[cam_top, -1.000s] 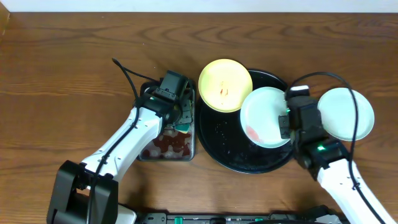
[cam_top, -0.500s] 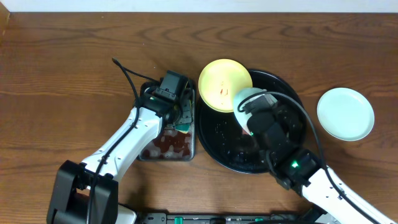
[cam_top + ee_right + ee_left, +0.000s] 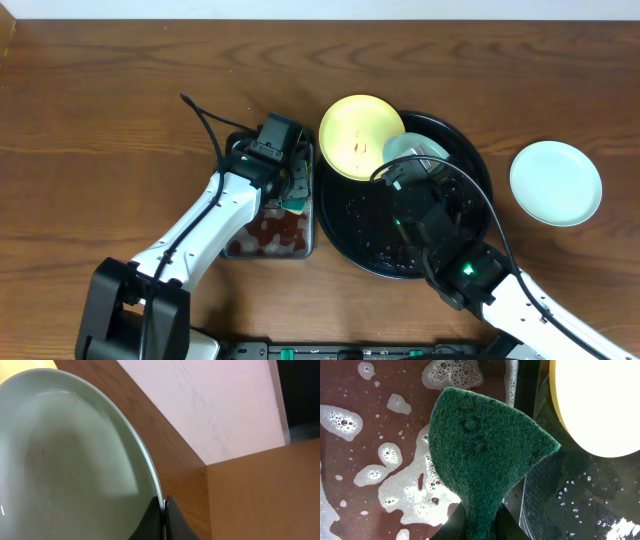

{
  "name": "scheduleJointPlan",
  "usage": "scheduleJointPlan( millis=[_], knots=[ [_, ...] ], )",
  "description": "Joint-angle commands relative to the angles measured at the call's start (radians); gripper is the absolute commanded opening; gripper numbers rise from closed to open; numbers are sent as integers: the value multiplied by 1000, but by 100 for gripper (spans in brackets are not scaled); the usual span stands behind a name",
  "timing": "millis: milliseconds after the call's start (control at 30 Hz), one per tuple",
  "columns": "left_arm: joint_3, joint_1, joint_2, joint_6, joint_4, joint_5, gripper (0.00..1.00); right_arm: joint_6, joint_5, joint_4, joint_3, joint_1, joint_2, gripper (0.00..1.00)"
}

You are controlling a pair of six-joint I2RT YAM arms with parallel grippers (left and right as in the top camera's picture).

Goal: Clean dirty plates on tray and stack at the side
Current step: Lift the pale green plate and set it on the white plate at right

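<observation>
- Reaching in from the near edge of the brown wooden table (image 3: 100,100) with the white right arm (image 3: 540,310), bending toward the middle.
- Clamping the two fingers of the right gripper (image 3: 162,507) together on the rim of a pale mint-blue round plate (image 3: 75,460), with only its thin edge between them.
- Holding this plate steeply tilted over the far part of the large round glossy black tray (image 3: 360,225); touching the tray or not, impossible to tell.
- Showing small water drops on the bare black bottom of the tray.
- Finding a second pale mint-blue round plate (image 3: 556,182) lying flat on the table, right of the tray and well apart from it.
- Pinching a dark green scouring sponge (image 3: 480,455) between the fingers of the left gripper (image 3: 482,527), closed tight on its narrow lower end.
- Holding the sponge over the small rectangular metal pan (image 3: 268,256), just left of the tray, above brown liquid (image 3: 350,390) with white soap bubbles.
- Finding a pale yellow round plate (image 3: 360,135) at the far left of the tray, resting partly on the raised rim and reaching out over it toward the pan, with a small orange smear near its middle.
</observation>
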Motion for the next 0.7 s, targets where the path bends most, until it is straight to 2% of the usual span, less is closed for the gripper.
scheduleJointPlan(
  millis=[0, 67, 133, 333, 467, 667],
  knots=[
    [-7, 3, 2, 3, 2, -6, 15, 37, 25, 16, 3, 2, 7, 1],
    [-7, 3, 2, 3, 2, -6, 15, 121, -30, 19, 3, -32, 8, 1],
    [-7, 3, 2, 3, 1, -6, 15, 265, -121, 2, 2, -95, 12, 1],
    [-11, 3, 2, 3, -3, -50, 15, 674, -415, -103, 3, -406, 56, 1],
    [-18, 3, 2, 63, 7, -66, 14, 806, -629, -161, 3, -656, 84, 1],
    [-69, 3, 2, 97, 85, -87, 14, 895, -896, -169, 2, -990, 97, 1]
  ],
)
